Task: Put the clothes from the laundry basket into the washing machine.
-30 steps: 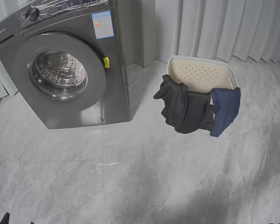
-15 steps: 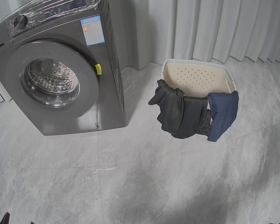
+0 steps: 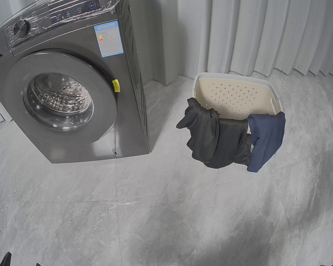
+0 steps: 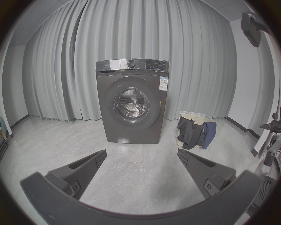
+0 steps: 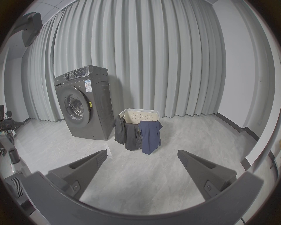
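Left gripper (image 4: 141,152) and right gripper (image 5: 141,152) both hang spread and empty, well apart from the work. At one o'clock, a dark grey garment (image 3: 214,140) and a navy garment (image 3: 267,134) drape over the laundry basket (image 3: 231,73)'s near rim. At eleven stands the washing machine (image 3: 73,109), its door seemingly shut. The cloth is likely light and limp, best pinched at a bunched fold on the rim. A printed label (image 3: 108,38) and a yellow tag (image 3: 116,85) mark the washer's front.

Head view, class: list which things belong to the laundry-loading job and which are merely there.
Belong to the job: washing machine, laundry basket, dark grey clothes, navy garment.
Merely there: curtains, tiled floor.
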Controlling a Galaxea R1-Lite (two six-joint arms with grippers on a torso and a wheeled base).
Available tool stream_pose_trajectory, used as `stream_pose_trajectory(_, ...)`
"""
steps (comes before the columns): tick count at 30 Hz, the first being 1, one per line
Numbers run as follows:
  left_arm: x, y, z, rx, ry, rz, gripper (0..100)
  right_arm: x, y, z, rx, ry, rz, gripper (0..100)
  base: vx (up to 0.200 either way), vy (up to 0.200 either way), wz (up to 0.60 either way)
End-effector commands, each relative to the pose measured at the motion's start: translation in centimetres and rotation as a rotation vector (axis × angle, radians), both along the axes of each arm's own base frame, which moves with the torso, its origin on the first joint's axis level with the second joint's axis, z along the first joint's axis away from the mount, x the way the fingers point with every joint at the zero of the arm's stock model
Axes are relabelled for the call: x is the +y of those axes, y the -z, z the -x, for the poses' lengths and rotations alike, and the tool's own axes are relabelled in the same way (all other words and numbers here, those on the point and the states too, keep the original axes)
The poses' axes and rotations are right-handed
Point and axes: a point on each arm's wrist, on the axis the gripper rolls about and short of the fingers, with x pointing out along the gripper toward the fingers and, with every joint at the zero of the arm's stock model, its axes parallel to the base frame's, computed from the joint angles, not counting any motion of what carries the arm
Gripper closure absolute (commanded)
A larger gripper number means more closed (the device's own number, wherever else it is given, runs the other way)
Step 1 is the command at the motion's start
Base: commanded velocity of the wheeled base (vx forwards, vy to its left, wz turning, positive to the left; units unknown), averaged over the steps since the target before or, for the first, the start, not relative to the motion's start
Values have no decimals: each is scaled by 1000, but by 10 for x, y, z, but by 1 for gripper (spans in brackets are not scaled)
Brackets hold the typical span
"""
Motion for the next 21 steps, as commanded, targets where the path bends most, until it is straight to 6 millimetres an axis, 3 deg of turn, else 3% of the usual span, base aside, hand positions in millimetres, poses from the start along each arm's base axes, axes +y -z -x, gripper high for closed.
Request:
stream_pose_trajectory(1, 0, 5, 0, 3, -1, 0, 0, 0, 5, 0, -1, -1, 0, 0, 0, -200, 0)
stream_pose_trajectory(10, 0, 5, 0, 5, 1, 0, 0, 0, 5, 0, -1, -1, 0, 0, 0, -200, 0)
stream_pose_trajectory(21, 0, 5, 0, 3, 1, 2, 0, 0, 5, 0, -1, -1, -1, 0, 0, 0, 0)
